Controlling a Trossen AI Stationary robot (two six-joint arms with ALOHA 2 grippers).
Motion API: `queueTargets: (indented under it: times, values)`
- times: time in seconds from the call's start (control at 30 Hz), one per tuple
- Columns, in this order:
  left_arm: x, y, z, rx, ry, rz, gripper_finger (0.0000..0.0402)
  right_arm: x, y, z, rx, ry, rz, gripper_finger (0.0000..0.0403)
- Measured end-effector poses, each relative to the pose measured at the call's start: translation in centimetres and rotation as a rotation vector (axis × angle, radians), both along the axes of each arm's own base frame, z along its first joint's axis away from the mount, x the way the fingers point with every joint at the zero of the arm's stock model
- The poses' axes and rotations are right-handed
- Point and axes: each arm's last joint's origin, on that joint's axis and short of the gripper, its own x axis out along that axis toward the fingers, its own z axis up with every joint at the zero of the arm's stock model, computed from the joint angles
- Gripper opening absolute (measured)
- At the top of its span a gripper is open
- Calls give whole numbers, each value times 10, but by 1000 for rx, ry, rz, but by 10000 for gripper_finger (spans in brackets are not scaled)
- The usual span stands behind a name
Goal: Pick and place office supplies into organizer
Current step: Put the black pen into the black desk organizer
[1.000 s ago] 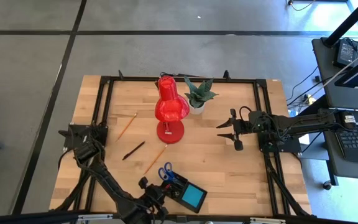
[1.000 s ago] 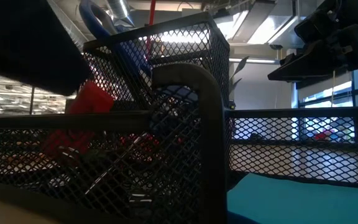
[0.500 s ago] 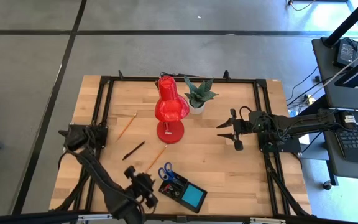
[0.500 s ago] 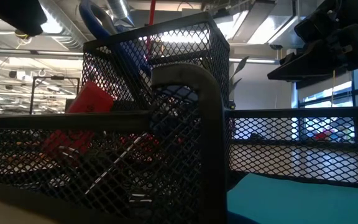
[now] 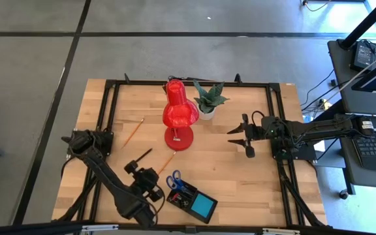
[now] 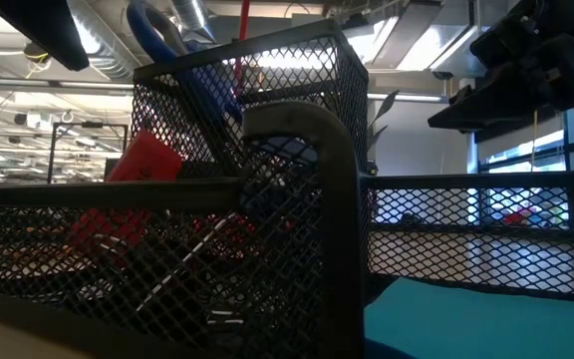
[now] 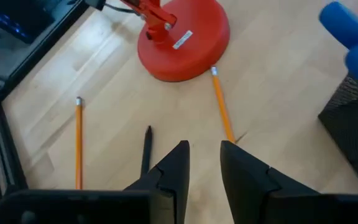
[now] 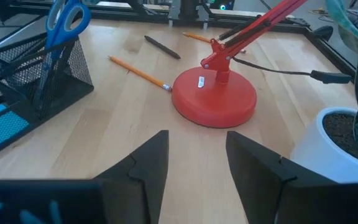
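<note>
The organizer [image 5: 191, 199], a black mesh tray near the table's front edge, holds blue-handled scissors [image 5: 173, 181] standing upright, a blue note pad [image 5: 203, 207] and a small red block [image 6: 143, 160]. On the wood lie an orange pencil [image 7: 222, 106] by the lamp base, a second pencil [image 7: 78, 140] and a black pen [image 7: 146, 149]. My left gripper [image 7: 204, 155] hovers left of the organizer, open with a narrow gap, pointing down at the pen and the pencil. My right gripper [image 5: 240, 140] waits open at the right, above the table.
A big red desk lamp [image 5: 178, 114] stands mid-table on its round base [image 8: 215, 96]. A potted plant [image 5: 207, 101] stands just right of it. A black metal frame [image 5: 109, 117] runs around the table top.
My left gripper has risen from low beside the organizer's near left corner. It has gone toward the far edge and now hangs over the bare wood near the pen and the pencil. In the low view its dark bulk has drawn up out of the upper left.
</note>
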Motion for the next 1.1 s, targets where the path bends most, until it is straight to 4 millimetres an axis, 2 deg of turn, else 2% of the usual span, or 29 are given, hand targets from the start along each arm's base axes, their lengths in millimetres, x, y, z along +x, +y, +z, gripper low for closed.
queueTargets:
  times: [0.37,0.8,1.0,1.1]
  values:
    - [3,2,0,24,61,-53,66,0,-3,1,9,-12,-98,165]
    - [1,0,0,43,95,-97,65,0,-3,1,185,-21,-179,165]
    - [-24,7,2,36,35,-71,63,1,-3,2,248,-29,-198,165]
    - [-38,18,0,40,2,-36,63,2,-3,3,278,-48,-206,165]
